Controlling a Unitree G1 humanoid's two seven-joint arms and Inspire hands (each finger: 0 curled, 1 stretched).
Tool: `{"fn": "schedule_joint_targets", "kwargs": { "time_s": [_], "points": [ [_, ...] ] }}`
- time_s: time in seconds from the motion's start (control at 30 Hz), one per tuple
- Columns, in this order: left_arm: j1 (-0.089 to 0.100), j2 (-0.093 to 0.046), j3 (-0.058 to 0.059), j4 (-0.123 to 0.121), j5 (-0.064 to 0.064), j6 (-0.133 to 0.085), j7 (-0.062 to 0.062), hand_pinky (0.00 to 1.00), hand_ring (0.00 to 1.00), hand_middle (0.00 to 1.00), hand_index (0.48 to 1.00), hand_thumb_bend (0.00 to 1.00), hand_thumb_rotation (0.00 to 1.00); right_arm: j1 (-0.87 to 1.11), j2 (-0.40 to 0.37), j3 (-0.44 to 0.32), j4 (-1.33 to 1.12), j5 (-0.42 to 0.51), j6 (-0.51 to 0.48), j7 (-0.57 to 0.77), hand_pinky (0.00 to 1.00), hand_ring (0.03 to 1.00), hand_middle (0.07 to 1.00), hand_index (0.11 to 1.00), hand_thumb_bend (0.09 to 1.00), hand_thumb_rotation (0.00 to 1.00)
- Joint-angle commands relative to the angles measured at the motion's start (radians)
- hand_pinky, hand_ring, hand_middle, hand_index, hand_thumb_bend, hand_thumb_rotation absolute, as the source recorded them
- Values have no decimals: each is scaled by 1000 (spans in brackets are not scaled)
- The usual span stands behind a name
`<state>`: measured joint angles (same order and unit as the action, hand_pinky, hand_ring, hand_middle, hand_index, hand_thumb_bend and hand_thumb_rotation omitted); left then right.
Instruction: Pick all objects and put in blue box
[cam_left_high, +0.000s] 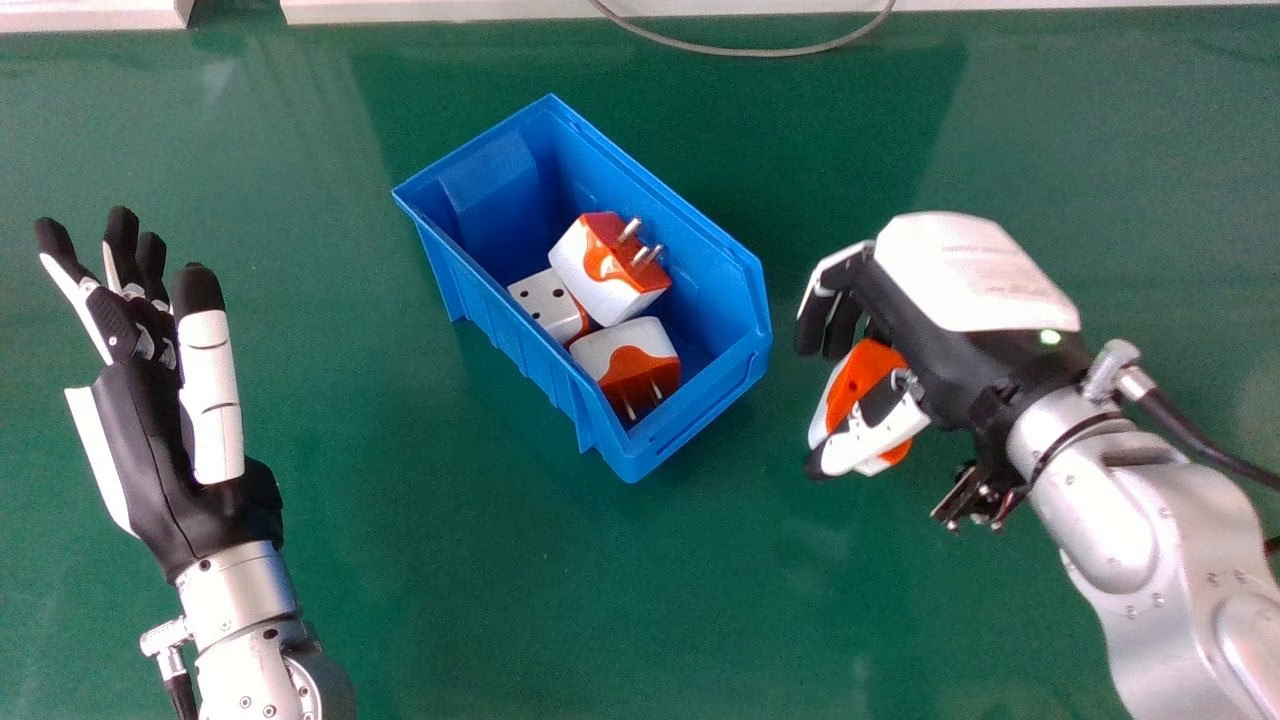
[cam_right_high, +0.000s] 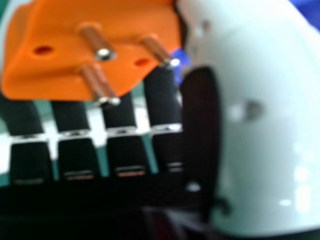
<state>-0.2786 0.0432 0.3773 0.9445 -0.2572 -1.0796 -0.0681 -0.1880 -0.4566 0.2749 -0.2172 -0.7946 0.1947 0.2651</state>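
The right hand (cam_left_high: 960, 285) grasps one plug (cam_left_high: 872, 362) with its fingers, near the box (cam_left_high: 520, 350). Inside are three other plugs (cam_left_high: 590, 285). The left hand's (cam_left_high: 150, 450) fingers are released.

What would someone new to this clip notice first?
Probably the blue box mid-table, holding three orange-and-white plug adapters. Next, the right hand, to its right, gripping a fourth adapter, metal pins exposed. The left hand hangs open at the left.

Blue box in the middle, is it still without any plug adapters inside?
No, three white and orange plug adapters lie inside the blue box.
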Motion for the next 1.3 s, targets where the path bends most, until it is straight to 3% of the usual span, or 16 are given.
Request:
{"fn": "schedule_joint_targets", "kwargs": {
  "time_s": [0.0, 0.2, 0.3, 0.5, 0.63, 0.77, 1.03, 1.17, 1.27],
  "points": [
    [-1, 0, -2, -12, 12, -13, 8, 922, 971, 973, 973, 740, 721, 2, -9, -32, -64, -1, -34, -40, 322, 389, 496, 503, 515, 0],
    [-9, 1, -4, -10, 5, -6, 2, 926, 973, 975, 972, 753, 718, 3, -16, -89, -130, 38, -116, -78, 284, 376, 474, 510, 513, 0],
    [-14, 0, -3, -9, -4, -6, -8, 926, 973, 975, 972, 753, 718, -22, 9, -98, -152, 56, -135, -96, 284, 376, 474, 510, 513, 0],
    [-29, 6, 3, 4, -28, 0, -35, 929, 974, 975, 972, 760, 711, -119, 56, -66, -156, 29, -169, -121, 269, 364, 463, 518, 511, 0],
    [-41, 13, 8, 20, -24, -6, -38, 933, 971, 971, 965, 771, 704, -202, 107, -24, -141, 14, -160, -100, 242, 366, 463, 520, 512, 0],
    [-50, 10, 14, 22, -36, -4, -49, 932, 969, 968, 961, 775, 703, -269, 156, 16, -82, -2, -168, -125, 241, 366, 457, 525, 512, 0],
    [-54, 9, 14, 29, -21, -13, -35, 932, 965, 966, 954, 776, 695, -469, 228, 116, 299, -32, -264, -241, 265, 370, 474, 521, 511, 0],
    [-53, 10, 15, 35, 0, -26, -13, 925, 962, 964, 946, 769, 705, -562, 254, 166, 551, -60, -323, -353, 261, 386, 475, 505, 514, 0],
    [-50, 11, 15, 35, 6, -31, -5, 923, 959, 961, 939, 767, 713, -611, 276, 192, 726, -59, -360, -426, 275, 380, 462, 505, 515, 0]
  ]
}}
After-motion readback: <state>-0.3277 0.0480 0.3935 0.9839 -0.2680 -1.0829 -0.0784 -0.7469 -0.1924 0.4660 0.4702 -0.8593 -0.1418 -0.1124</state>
